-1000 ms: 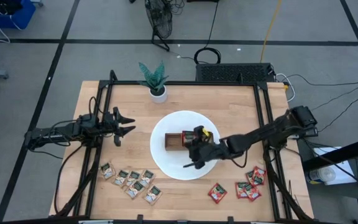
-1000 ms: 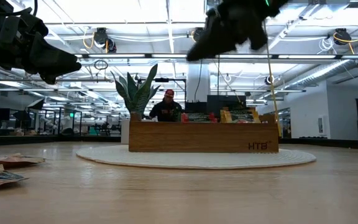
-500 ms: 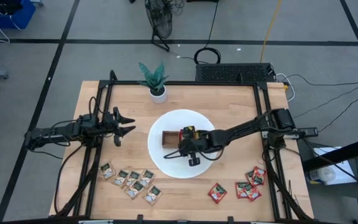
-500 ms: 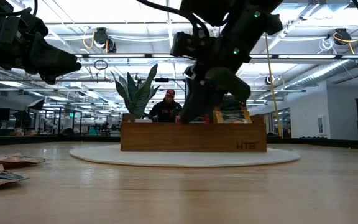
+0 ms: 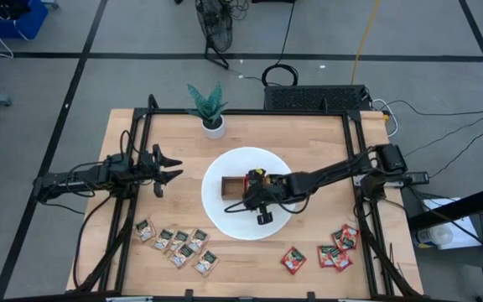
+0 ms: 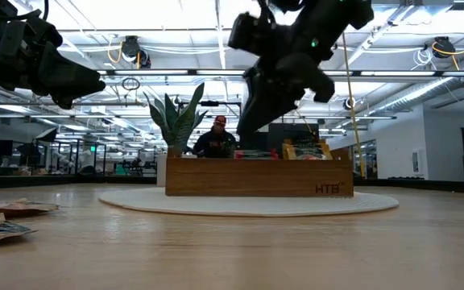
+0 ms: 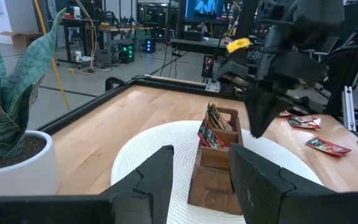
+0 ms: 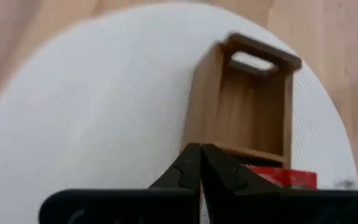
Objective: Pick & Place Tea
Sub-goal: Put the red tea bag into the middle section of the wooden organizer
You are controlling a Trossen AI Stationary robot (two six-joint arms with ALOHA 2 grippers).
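Note:
A brown wooden tray [image 5: 233,188] stands on a white round mat [image 5: 268,228] at mid table. Its left compartment is empty [image 8: 253,118]; red sachets [image 7: 211,130] and orange-yellow ones [image 6: 303,149] stand in the others. Beige-green sachets [image 5: 179,246] lie flat at the near left, red ones [image 5: 335,250] at the near right. My right gripper [image 5: 240,204] hangs shut above the tray's near side [image 8: 199,163], clear of it in the low view [image 6: 246,127]. My left gripper [image 5: 170,172] waits open at the table's left side.
A potted plant [image 5: 213,124] stands at the far edge, left of centre. One red sachet [image 5: 293,260] lies alone near the front edge. Bare wood shows between the mat and the sachet piles. A person [image 6: 217,138] sits in the room beyond the table.
My right gripper moved toward the table's left over the tray, dipped down to the tray's level, then rose clear again. The tray and mat slid a little toward the left and came back toward the right.

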